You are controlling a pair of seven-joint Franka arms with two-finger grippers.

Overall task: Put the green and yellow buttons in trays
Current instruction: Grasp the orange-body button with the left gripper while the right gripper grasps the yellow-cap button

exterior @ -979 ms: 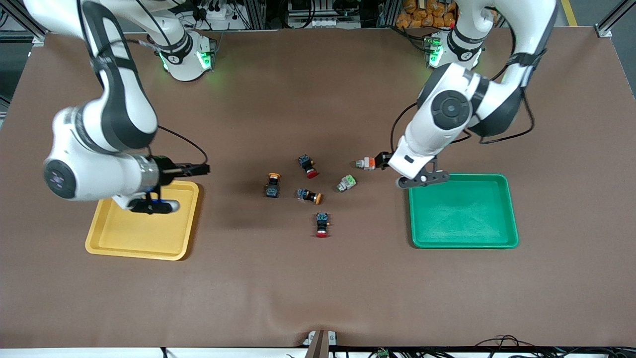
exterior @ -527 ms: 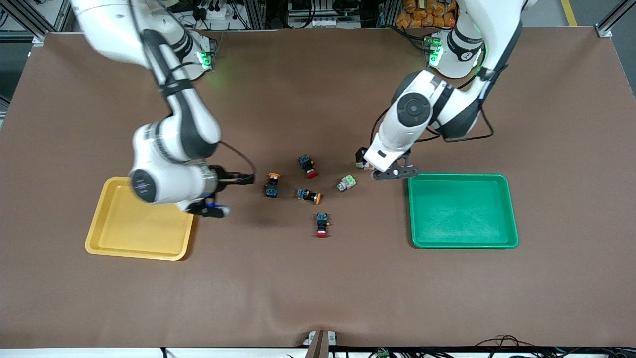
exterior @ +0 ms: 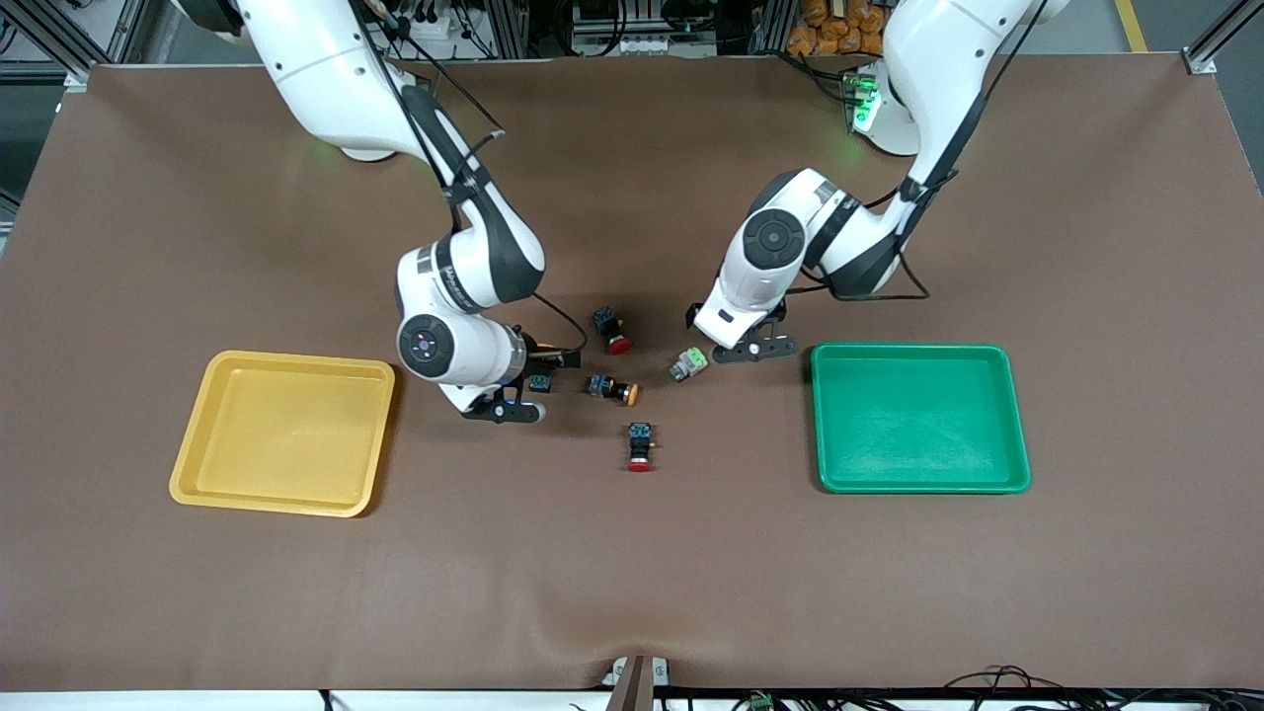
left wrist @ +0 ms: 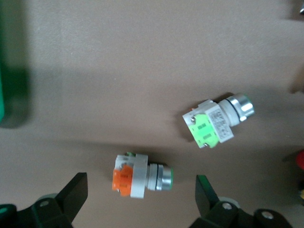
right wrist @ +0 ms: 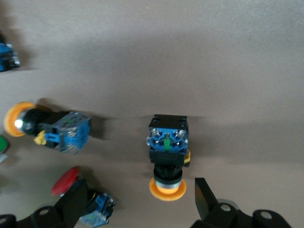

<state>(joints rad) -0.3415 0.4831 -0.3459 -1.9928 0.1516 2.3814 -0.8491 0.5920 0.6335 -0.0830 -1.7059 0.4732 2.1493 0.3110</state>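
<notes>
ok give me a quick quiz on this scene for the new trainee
1. True or false: the green tray already holds a button.
2. The left tool is open over which thing? A) a red-capped switch B) a grey button with an orange back C) bare table
3. The right tool is open over a black-blue switch. What colour is its cap?

Key: 1 false; 2 B; 3 orange-yellow
</notes>
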